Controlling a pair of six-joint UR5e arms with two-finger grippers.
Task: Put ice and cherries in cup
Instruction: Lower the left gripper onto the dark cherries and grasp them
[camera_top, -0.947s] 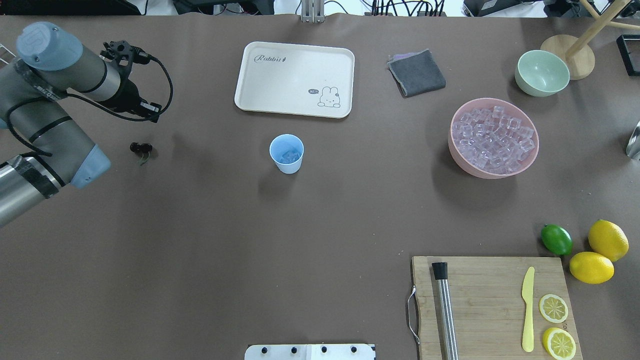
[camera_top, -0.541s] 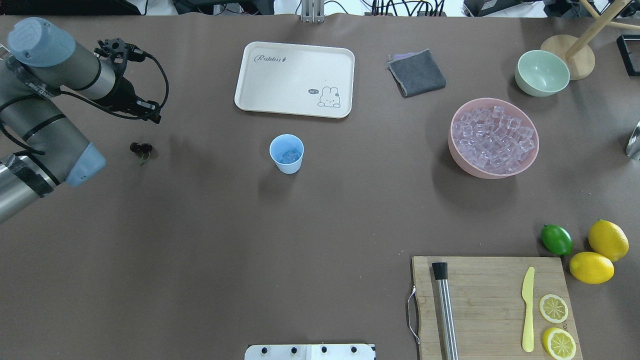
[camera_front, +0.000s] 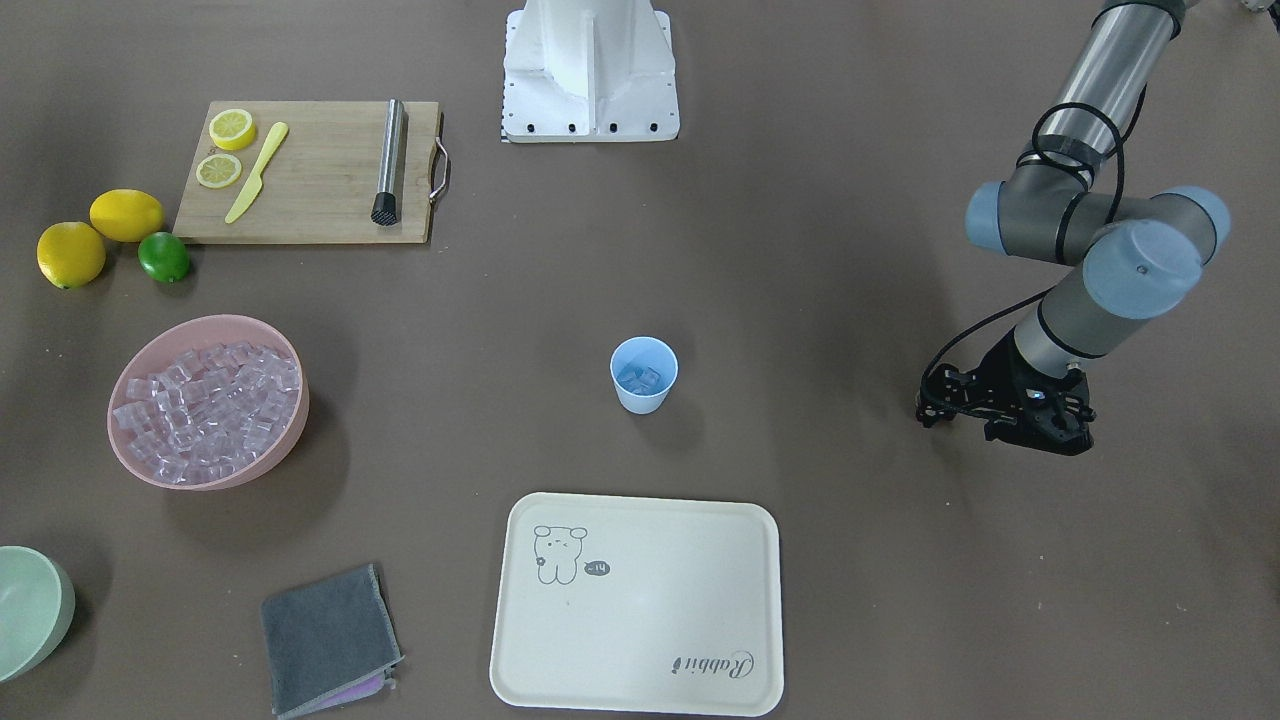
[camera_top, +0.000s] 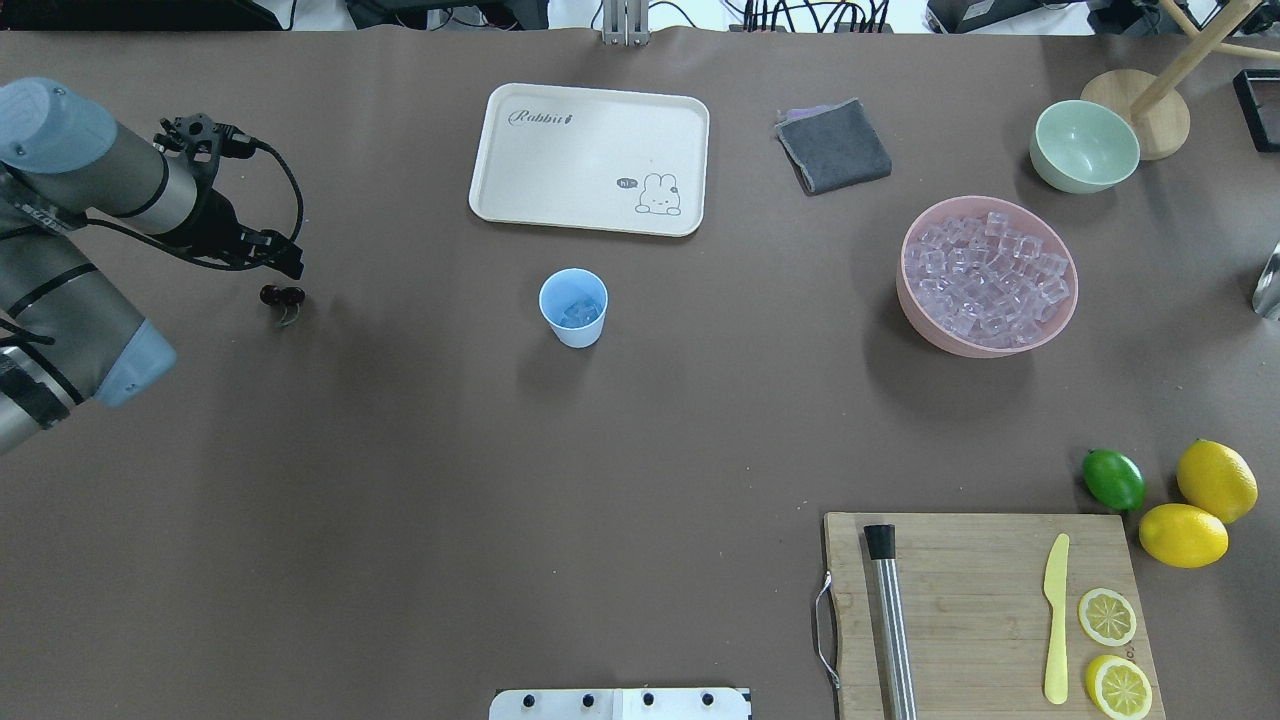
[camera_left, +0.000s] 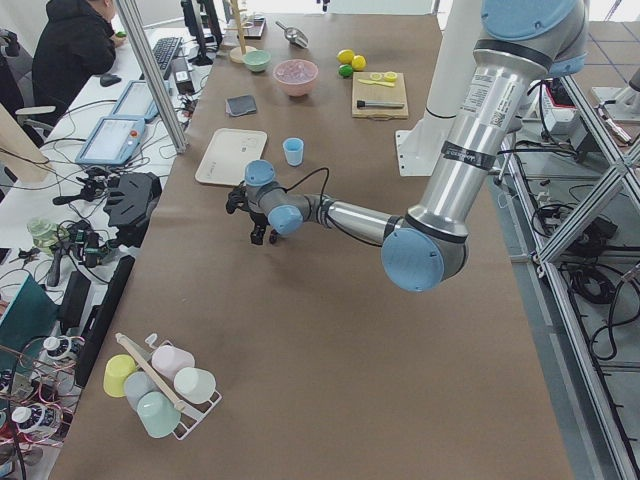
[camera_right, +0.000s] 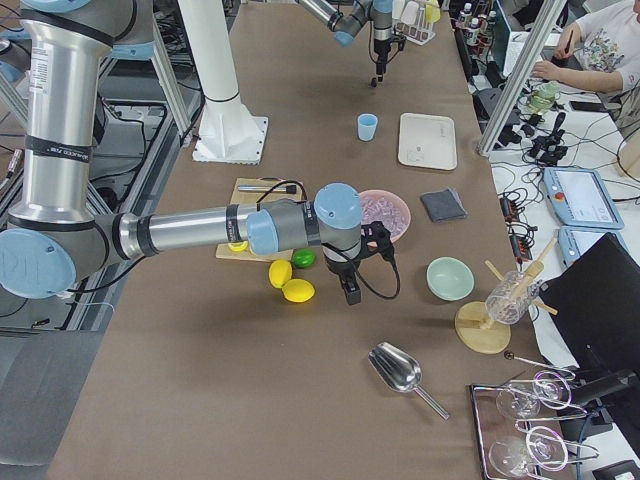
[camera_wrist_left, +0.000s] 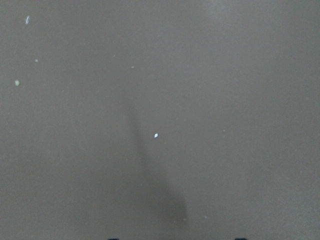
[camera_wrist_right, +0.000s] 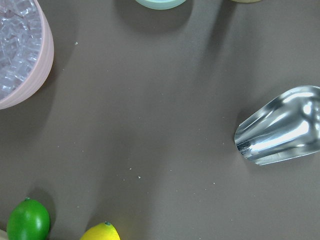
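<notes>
Brown table (camera_top: 400, 500) fills my screens; nearest the base, at 4 o'clock from the cup (camera_top: 573, 308), my right gripper (camera_right: 352, 295) hangs just beside the lemons (camera_right: 297, 290), and I cannot tell how its jaws stand; the cup stands mid-table with some ice (camera_top: 575, 313) inside; the cherries (camera_top: 283, 296) lie at its 9 o'clock, well apart; my left gripper (camera_top: 288, 266) hovers at their 12 o'clock, jaws spread wide, nothing held.
</notes>
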